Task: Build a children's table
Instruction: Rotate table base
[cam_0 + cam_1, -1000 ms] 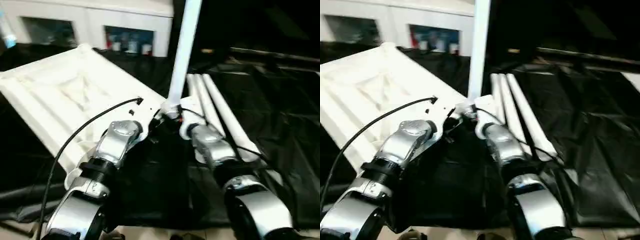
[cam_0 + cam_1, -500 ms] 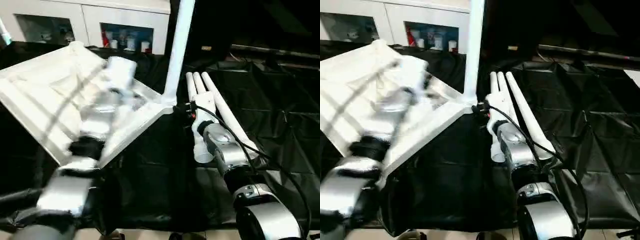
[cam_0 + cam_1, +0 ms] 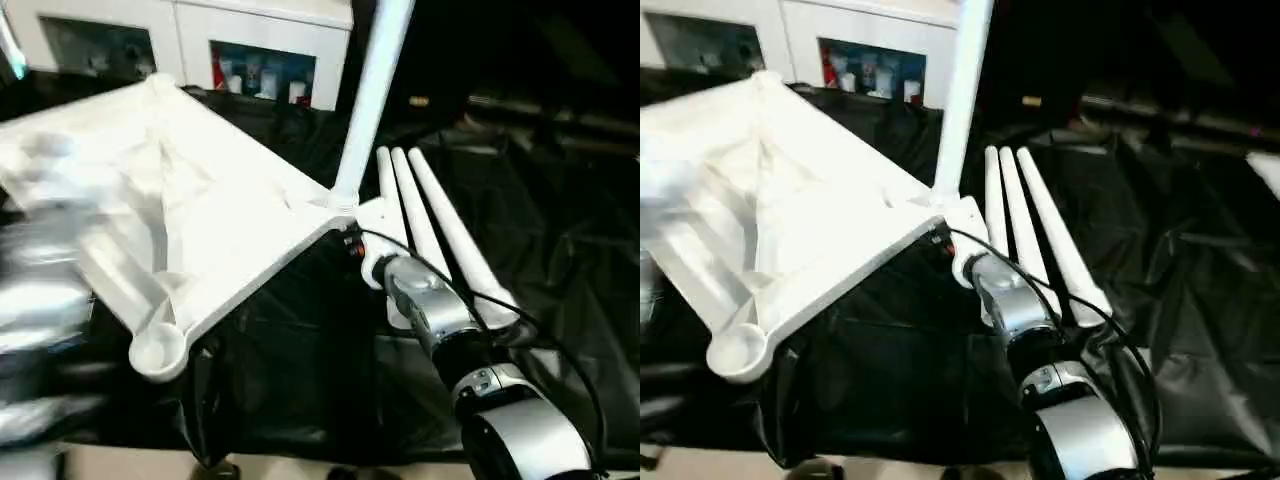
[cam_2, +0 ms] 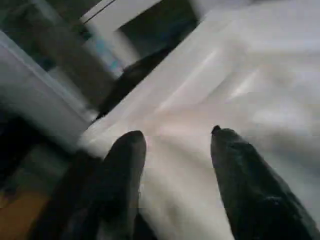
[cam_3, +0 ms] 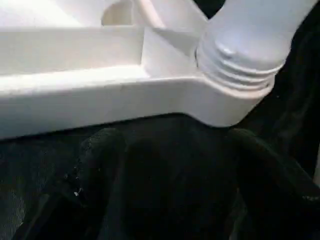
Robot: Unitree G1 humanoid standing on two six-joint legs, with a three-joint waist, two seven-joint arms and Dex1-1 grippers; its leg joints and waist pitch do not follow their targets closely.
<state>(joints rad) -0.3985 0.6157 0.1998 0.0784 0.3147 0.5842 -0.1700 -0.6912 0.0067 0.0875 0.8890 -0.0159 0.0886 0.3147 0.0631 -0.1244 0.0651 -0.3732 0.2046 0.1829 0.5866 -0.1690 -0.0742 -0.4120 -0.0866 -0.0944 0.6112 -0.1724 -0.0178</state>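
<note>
We see the table top [image 3: 190, 210] lying upside down, ribbed side up, on black sheeting [image 3: 560, 230], turned with 1 corner pointing toward us. 1 leg [image 3: 368, 100] stands upright in the round socket at the corner nearest the right arm; in the right wrist view its threaded end [image 5: 240, 55] sits in that socket. An empty round socket [image 3: 158, 350] shows at the near corner. 3 more legs [image 3: 440, 230] lie side by side on the sheeting, just beside the fitted corner.

Right tool [image 5: 175, 165]: its 2 black fingers [image 5: 100, 155] are spread, resting just under the edge of the top below the fitted socket, pinching nothing. The right forearm [image 3: 430, 310] reaches in from the near right, with a black cable [image 3: 540, 340] looping along it.

Left tool [image 4: 175, 160]: fingers [image 4: 125, 165] spread apart over the white surface of the top; we cannot tell whether they touch it. The left arm [image 3: 40, 330] appears as a blur at the left edge.

A white cabinet [image 3: 250, 50] with glass doors stands behind the work.
</note>
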